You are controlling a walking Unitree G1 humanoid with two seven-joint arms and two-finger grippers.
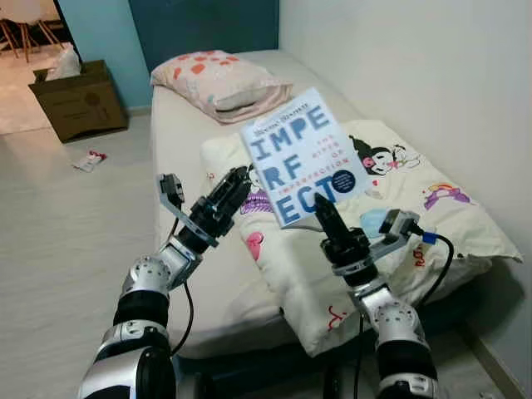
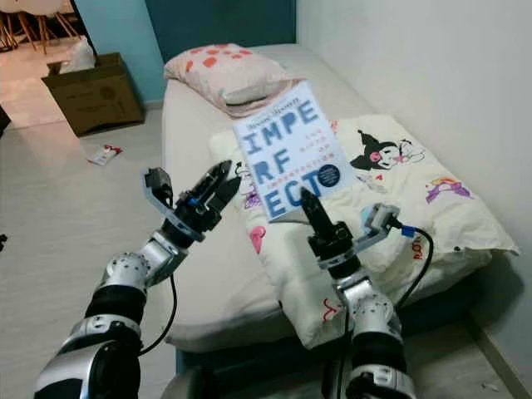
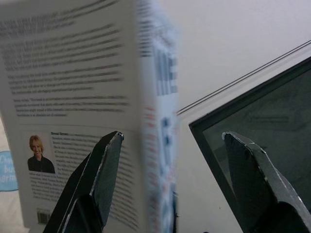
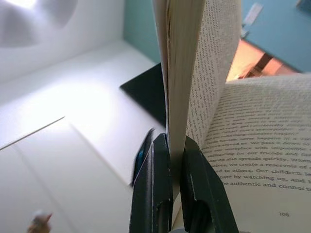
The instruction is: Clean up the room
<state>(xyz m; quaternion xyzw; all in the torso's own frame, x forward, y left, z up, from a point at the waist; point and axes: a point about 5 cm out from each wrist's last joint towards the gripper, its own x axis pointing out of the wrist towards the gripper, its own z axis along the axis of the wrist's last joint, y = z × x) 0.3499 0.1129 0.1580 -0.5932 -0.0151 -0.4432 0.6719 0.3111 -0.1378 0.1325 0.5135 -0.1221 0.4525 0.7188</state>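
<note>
A white paperback book [image 1: 304,154] with blue cover letters is held upright above the bed. My right gripper [image 1: 326,209] is shut on its lower edge; in the right wrist view the fingers [image 4: 160,179] clamp a wad of pages [image 4: 181,77] while other pages fan out. My left gripper [image 1: 238,180] is open at the book's left edge. In the left wrist view the book's spine [image 3: 163,116] stands between its two fingers [image 3: 104,170], which do not touch it.
A bed [image 1: 187,150] with a spotted pillow [image 1: 223,81] and a cartoon-print duvet [image 1: 416,208] lies ahead, against the white wall on the right. A cardboard box [image 1: 79,98] and a small piece of litter [image 1: 90,160] sit on the floor to the left.
</note>
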